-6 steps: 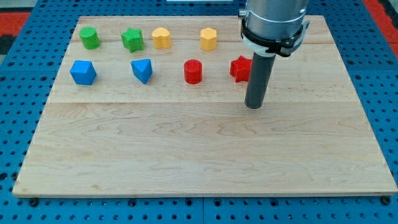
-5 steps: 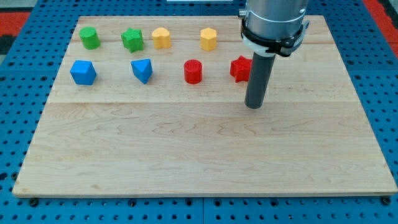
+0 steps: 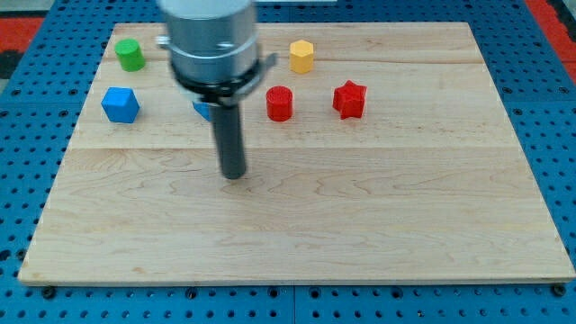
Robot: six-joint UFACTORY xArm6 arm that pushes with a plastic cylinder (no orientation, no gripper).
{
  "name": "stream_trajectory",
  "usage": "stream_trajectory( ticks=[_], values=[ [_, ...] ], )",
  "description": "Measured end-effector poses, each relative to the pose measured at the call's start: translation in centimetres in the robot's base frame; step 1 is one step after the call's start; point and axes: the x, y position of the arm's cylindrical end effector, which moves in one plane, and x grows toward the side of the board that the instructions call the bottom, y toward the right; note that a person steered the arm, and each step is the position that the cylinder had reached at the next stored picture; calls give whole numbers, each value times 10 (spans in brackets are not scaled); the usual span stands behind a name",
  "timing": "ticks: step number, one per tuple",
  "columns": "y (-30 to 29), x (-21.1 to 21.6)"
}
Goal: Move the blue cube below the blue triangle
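Note:
The blue cube [image 3: 120, 104] sits near the board's left edge, in the second row from the top. The blue triangle [image 3: 201, 110] is to its right, mostly hidden behind my arm; only a small blue sliver shows. My tip [image 3: 234, 174] rests on the board below and slightly right of the blue triangle, well to the right of and below the blue cube. It touches no block.
A green cylinder [image 3: 130, 55] is at the top left. A yellow block [image 3: 301, 56] is at the top middle. A red cylinder [image 3: 280, 103] and a red star-shaped block [image 3: 349, 99] lie right of my arm. The arm hides other blocks.
My arm has moved far to the left and slightly down, from beside the red star to below the blue triangle. It now hides the green star and one yellow block. No block has moved.

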Motion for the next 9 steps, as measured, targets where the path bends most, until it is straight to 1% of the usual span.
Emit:
stream_trajectory(
  ticks=[2,3,4,5,9],
  values=[
    [0,0],
    [-42,13],
    [-165,6],
    [-218,-9],
    [-220,-51]
  ],
)
